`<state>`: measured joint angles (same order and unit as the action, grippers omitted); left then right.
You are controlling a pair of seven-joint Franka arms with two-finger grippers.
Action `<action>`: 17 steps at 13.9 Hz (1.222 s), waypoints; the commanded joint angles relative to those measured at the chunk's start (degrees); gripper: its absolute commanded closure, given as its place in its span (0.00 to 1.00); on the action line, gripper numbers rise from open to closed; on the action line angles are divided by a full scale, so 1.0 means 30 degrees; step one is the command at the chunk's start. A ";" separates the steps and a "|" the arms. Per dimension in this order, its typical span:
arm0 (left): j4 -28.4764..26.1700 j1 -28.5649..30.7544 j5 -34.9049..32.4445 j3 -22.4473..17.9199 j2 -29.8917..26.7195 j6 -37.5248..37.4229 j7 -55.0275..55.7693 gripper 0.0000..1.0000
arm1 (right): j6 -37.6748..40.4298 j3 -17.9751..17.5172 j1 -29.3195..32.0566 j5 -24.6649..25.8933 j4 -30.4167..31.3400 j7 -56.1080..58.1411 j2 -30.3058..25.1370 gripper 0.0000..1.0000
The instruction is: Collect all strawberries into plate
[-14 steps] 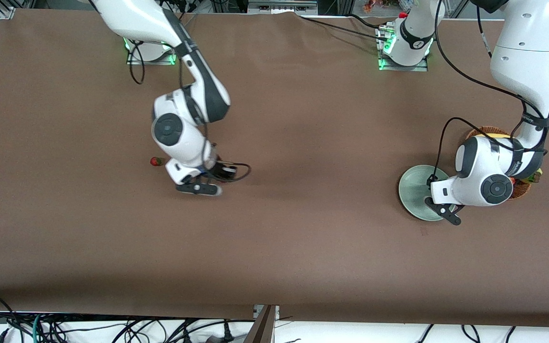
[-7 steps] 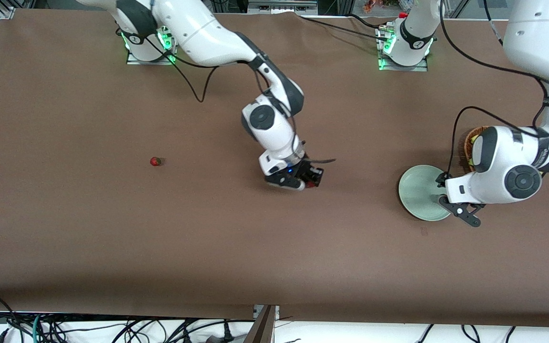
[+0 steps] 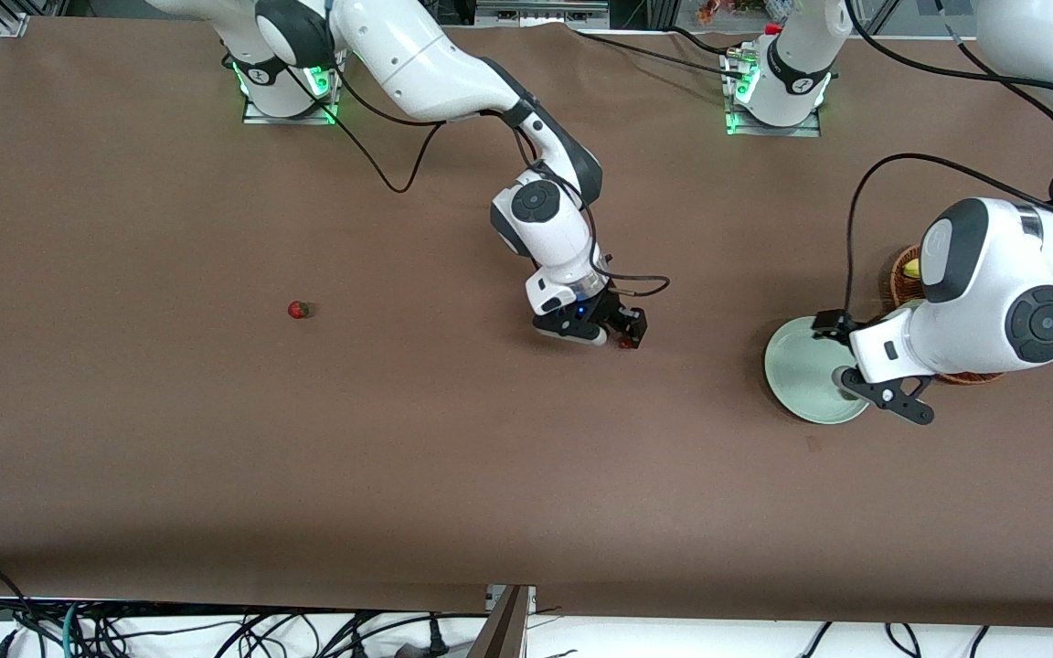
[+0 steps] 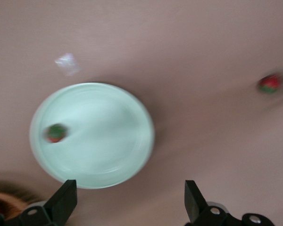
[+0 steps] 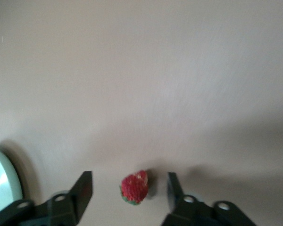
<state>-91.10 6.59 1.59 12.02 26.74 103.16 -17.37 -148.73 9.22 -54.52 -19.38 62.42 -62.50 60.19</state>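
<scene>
One strawberry [image 5: 134,188] lies on the brown table between the open fingers of my right gripper [image 5: 128,182], which touch nothing; in the front view that gripper [image 3: 627,336] is low over the middle of the table. A second strawberry [image 4: 55,133] lies in the pale green plate [image 4: 108,141]. My left gripper [image 4: 127,207] is open and empty, above the plate's [image 3: 796,366] edge at the left arm's end; in the front view it [image 3: 888,399] hides that berry. A third strawberry [image 3: 299,310] lies alone toward the right arm's end.
A brown wicker basket [image 3: 901,274] with a yellow item stands beside the plate, mostly hidden by the left arm. The right arm's cable loops beside its wrist. The table's front edge has cables below it.
My right arm has swept from beside the lone strawberry to the table's middle, toward the plate, with a red berry at its fingers. My left arm has risen well up from the plate, its gripper opening wide.
</scene>
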 commanded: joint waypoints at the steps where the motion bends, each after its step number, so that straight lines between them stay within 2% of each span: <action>1: 0.0162 -0.0144 0.1610 0.0006 0.0638 -0.0109 0.1215 0.00 | 0.4942 0.0120 0.1643 -0.0189 0.0345 0.1779 -0.2772 0.22; 3: -0.0071 -0.1165 0.1639 0.0006 0.0639 0.0241 0.2964 0.00 | 0.8835 0.0410 0.2961 -0.0131 0.0723 0.4909 -0.4208 0.22; 4: -0.0334 -0.1896 0.1639 0.0006 0.0726 0.0853 0.4339 0.00 | 1.0566 0.1196 0.3345 -0.0101 0.1480 0.6752 -0.4940 0.22; 5: -0.0772 -0.2773 0.1639 -0.0023 0.0727 0.1932 0.5600 0.00 | 1.1976 0.2364 0.3349 -0.0101 0.2937 0.9207 -0.6079 0.22; 7: -0.1098 -0.4416 0.1552 -0.0023 0.1250 0.4100 0.8120 0.00 | 1.2634 0.4359 0.3349 -0.0043 0.6856 1.3403 -0.8508 0.22; 11: -0.1127 -0.7082 0.1348 -0.0111 0.2978 0.7561 1.2545 0.00 | 1.0650 0.7877 0.3349 0.0045 1.4040 2.1023 -1.1387 0.22; 14: -0.1186 -0.8433 -0.1311 -0.0170 0.4444 0.9323 1.6700 0.00 | 0.7432 0.8499 0.3349 -0.0042 1.8262 2.2561 -1.2534 0.22; 17: -0.1128 -0.9490 -0.2312 -0.0170 0.4973 0.9413 1.9116 0.00 | 0.3886 0.8325 0.3349 -0.0364 2.0699 2.2503 -1.2302 0.23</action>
<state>-95.01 -20.30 -2.97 12.30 41.41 131.09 36.30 -130.98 34.56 -43.32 -19.40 118.59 4.46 25.41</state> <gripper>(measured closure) 0.000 0.220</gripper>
